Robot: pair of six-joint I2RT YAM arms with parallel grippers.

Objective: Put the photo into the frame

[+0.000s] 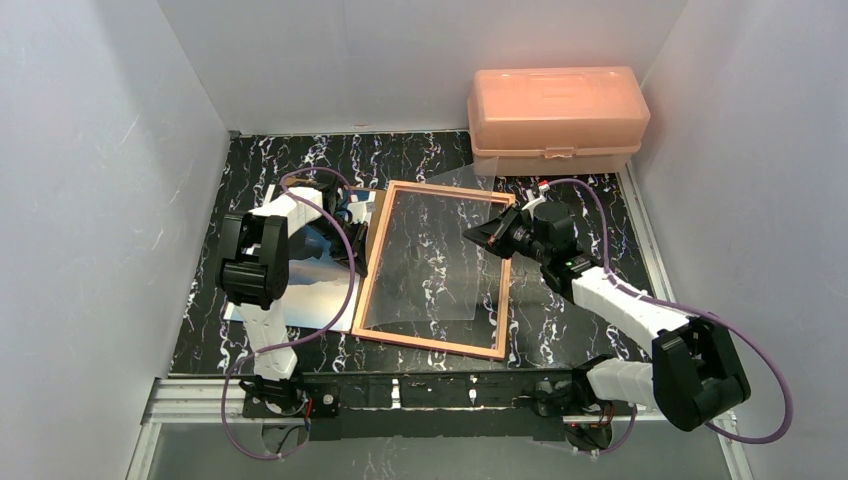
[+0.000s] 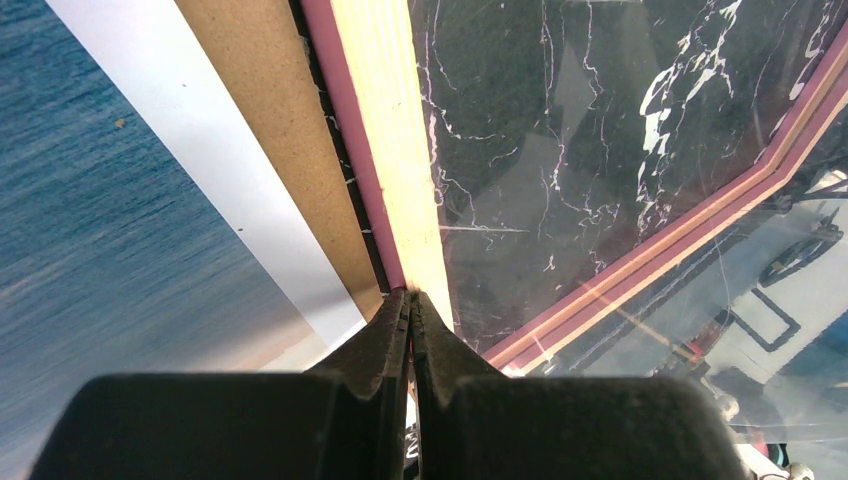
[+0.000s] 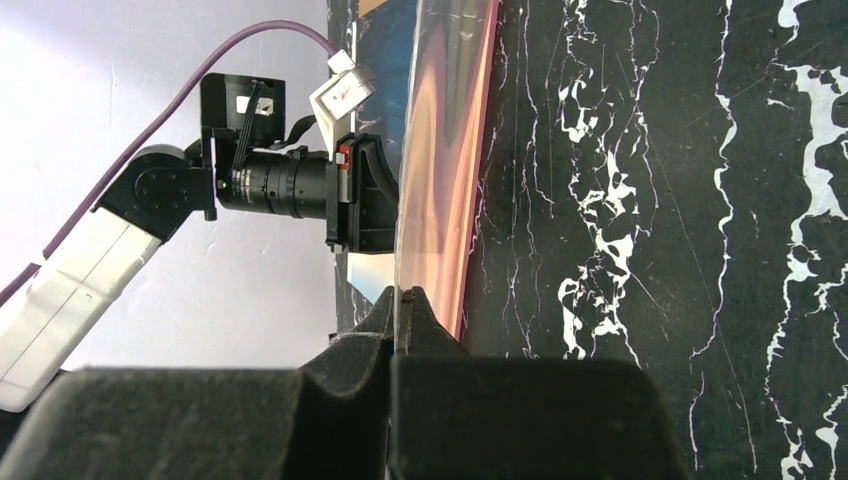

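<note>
The frame (image 1: 430,346) lies flat in the middle of the black marble table, tan side up. Its pink edge and tan rail (image 2: 385,150) run up the left wrist view. My left gripper (image 1: 365,238) (image 2: 410,297) is shut, its tips set against the frame's left rail. The clear pane (image 1: 440,250) (image 3: 435,180) tilts up out of the frame, raised on its right side. My right gripper (image 1: 482,236) (image 3: 405,292) is shut on the pane's right edge. The photo (image 1: 315,290) (image 2: 100,200) lies picture side up left of the frame, partly under my left arm.
A brown backing board (image 2: 270,130) lies between the photo and the frame. A peach plastic box (image 1: 555,110) stands at the back right. White walls close in the table on three sides. My left arm's wrist (image 3: 290,185) shows beyond the pane.
</note>
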